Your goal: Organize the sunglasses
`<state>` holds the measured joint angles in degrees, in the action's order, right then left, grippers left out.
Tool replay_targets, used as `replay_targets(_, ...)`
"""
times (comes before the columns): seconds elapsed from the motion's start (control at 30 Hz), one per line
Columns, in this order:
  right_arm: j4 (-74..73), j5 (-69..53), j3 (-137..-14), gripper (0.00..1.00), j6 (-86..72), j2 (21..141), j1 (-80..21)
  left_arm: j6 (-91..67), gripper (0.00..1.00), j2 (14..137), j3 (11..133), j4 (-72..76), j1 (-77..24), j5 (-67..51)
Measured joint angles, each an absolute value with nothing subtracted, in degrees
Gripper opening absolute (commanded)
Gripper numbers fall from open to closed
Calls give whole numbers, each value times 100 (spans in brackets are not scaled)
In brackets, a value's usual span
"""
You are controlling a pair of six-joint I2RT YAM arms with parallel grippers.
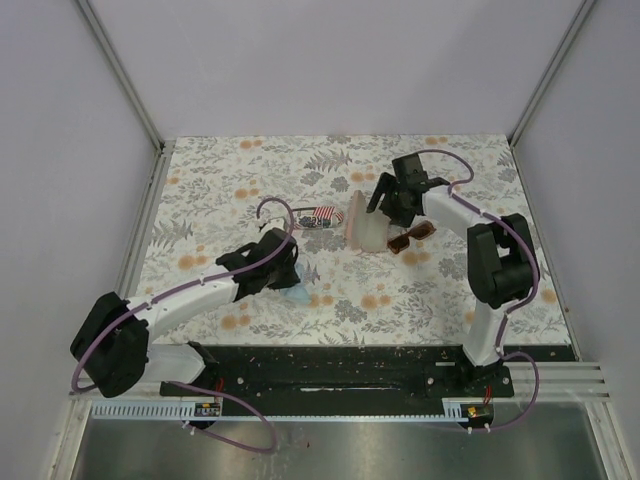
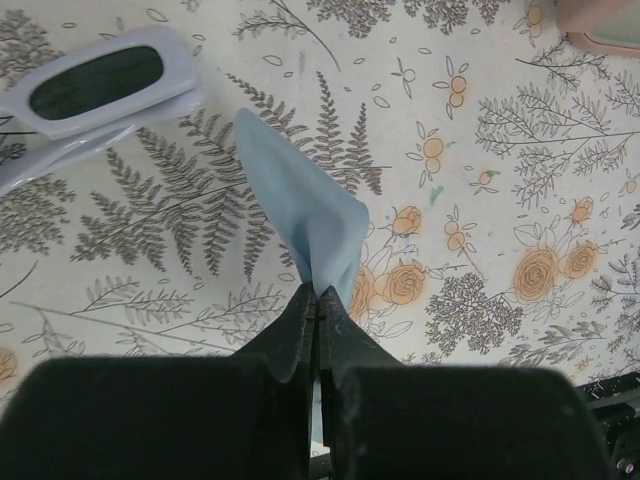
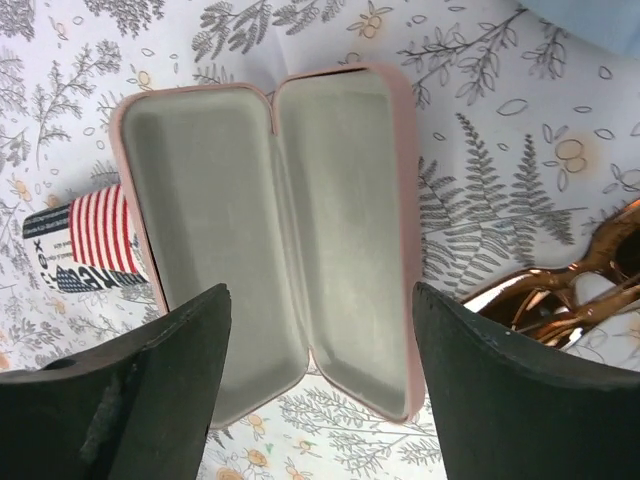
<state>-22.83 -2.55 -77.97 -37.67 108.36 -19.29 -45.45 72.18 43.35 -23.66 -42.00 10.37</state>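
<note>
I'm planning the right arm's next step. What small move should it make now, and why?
Probably shift the open right gripper over to the reddish-brown sunglasses and grasp them. The pink case below it lies open and empty, and that pair lies right beside it, not yet held.

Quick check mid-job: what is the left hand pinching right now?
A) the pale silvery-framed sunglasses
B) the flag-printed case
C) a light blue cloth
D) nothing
C: the left hand is shut on a fold of the light blue cloth, while the pale silvery-framed sunglasses lie apart from it.
</note>
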Motion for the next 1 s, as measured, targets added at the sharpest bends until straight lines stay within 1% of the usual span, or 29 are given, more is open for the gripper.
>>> replay_targets(0.1,-2314,-233,-7640,81,-3726,10680,-1896,-4576,0,7441,4335,-2169,-4296,921)
replay_targets(0.23,-2410,-97,-6928,82,-3667,9839,-1905,-4604,1,7894,4388,-1944,-4423,810)
replay_targets(0.3,-2484,1,-6582,82,-3629,9297,-1907,-4602,3,8204,4545,-1909,-4504,792)
replay_targets(0.33,-2521,58,-6431,82,-3614,9021,-1907,-4602,10,8385,4665,-1887,-4558,790)
replay_targets(0.37,-2541,82,-6313,82,-3599,8794,-1907,-4606,20,8554,4797,-1876,-4613,794)
replay_targets(0.4,-2580,106,-6178,82,-3581,8514,-1907,-4617,35,8720,4941,-1872,-4657,803)
replay_targets(0.43,-2604,102,-6049,82,-3575,8239,-1907,-4648,44,8886,5109,-1903,-4694,821)
replay_targets(0.47,-2624,89,-5922,81,-3564,7966,-1907,-4681,48,9074,5312,-1949,-4724,836)
replay_targets(0.5,-2637,40,-5798,80,-3559,7719,-1907,-4676,49,9223,5478,-1968,-4753,851)
replay_targets(0.57,-2646,-67,-5535,79,-3559,7266,-1920,-4713,56,9362,5680,-1988,-4797,932)
replay_targets(0.67,-2740,38,-5262,74,-3559,6877,-2147,-4718,55,9260,5695,-2062,-4816,1046)
replay_targets(0.77,-2786,27,-5081,69,-3562,6816,-2477,-4692,50,9070,5695,-2211,-4816,1177)
replay_targets(0.9,-2705,-132,-4727,67,-3636,6834,-2659,-4628,43,8755,5625,-2414,-4812,1297)
replay_targets(1.0,-2644,-261,-4473,66,-3745,6834,-2821,-4600,41,8591,5413,-2467,-4812,1304)
